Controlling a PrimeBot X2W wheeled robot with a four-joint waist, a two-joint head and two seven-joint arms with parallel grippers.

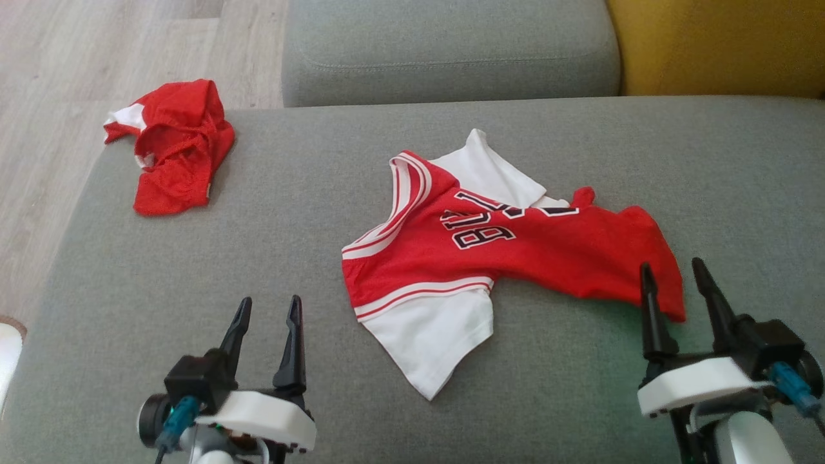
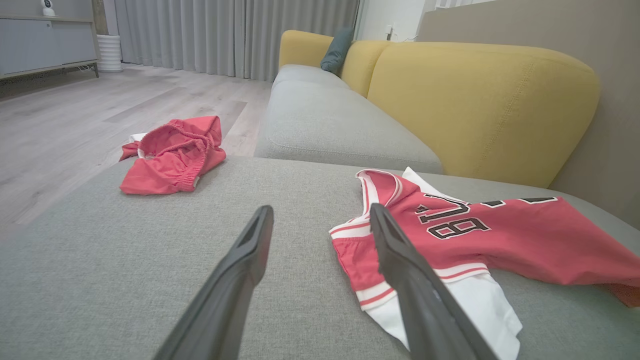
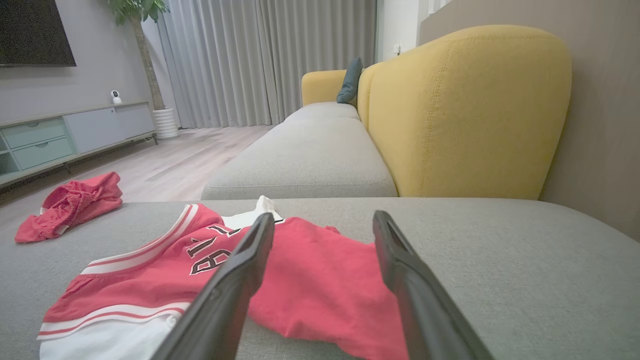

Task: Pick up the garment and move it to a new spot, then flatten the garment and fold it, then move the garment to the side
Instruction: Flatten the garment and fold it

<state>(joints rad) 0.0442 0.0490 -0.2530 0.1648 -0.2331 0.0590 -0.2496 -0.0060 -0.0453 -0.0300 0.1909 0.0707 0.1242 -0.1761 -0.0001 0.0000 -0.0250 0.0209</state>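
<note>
A red and white jersey [image 1: 515, 251] with dark lettering lies rumpled on the grey seat, its white sleeves [image 1: 438, 335] sticking out toward me and away. In the wrist views the jersey [image 2: 480, 235] [image 3: 300, 280] spreads just beyond the fingers. My left gripper [image 1: 267, 306] [image 2: 320, 215] hovers open to the left of the garment, empty. Over the jersey's right hem, my right gripper [image 1: 673, 270] [image 3: 322, 220] also stands open with nothing held.
Crumpled red shorts [image 1: 177, 148] [image 2: 172, 155] [image 3: 70, 202] lie at the grey cushion's [image 1: 193, 270] far left corner, near the edge above the wooden floor [image 1: 58, 77]. A second grey seat [image 1: 451, 51] and yellow backrest [image 1: 715, 45] lie beyond.
</note>
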